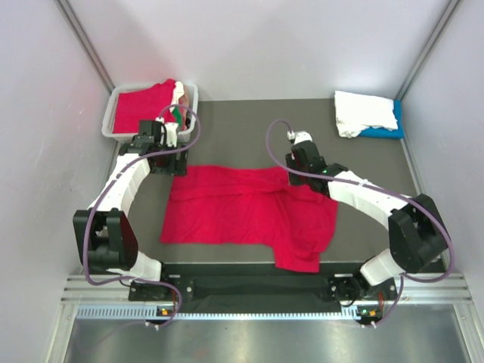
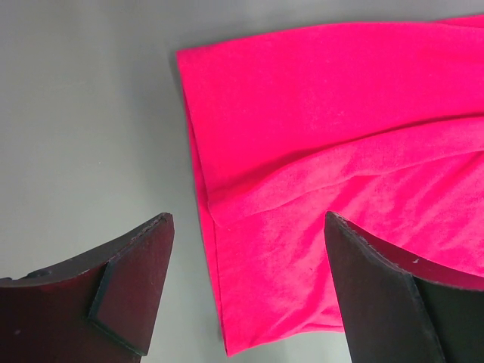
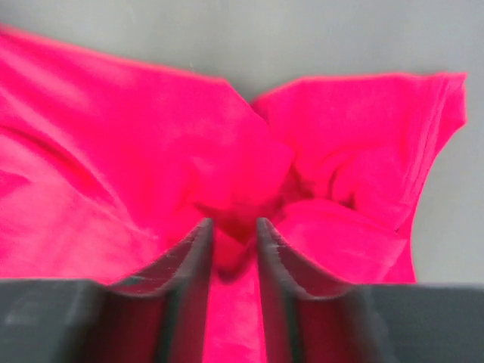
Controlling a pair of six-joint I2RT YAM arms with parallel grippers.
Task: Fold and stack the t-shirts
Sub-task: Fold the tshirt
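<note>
A red t-shirt point(image 1: 242, 212) lies spread across the middle of the dark table, its right side rumpled and hanging toward the near edge. My right gripper point(image 1: 292, 171) point(image 3: 233, 223) is at the shirt's far edge, jaws nearly together, closing above the red cloth point(image 3: 234, 189). My left gripper point(image 1: 168, 160) point(image 2: 246, 219) hovers open above the shirt's far left corner point(image 2: 227, 249), touching nothing. A folded white t-shirt point(image 1: 363, 112) rests on a blue one point(image 1: 386, 133) at the back right.
A pale plastic tub point(image 1: 111, 121) stands at the back left with more red cloth point(image 1: 144, 106) inside. White walls close in the table on both sides. The arm bases sit on the near rail.
</note>
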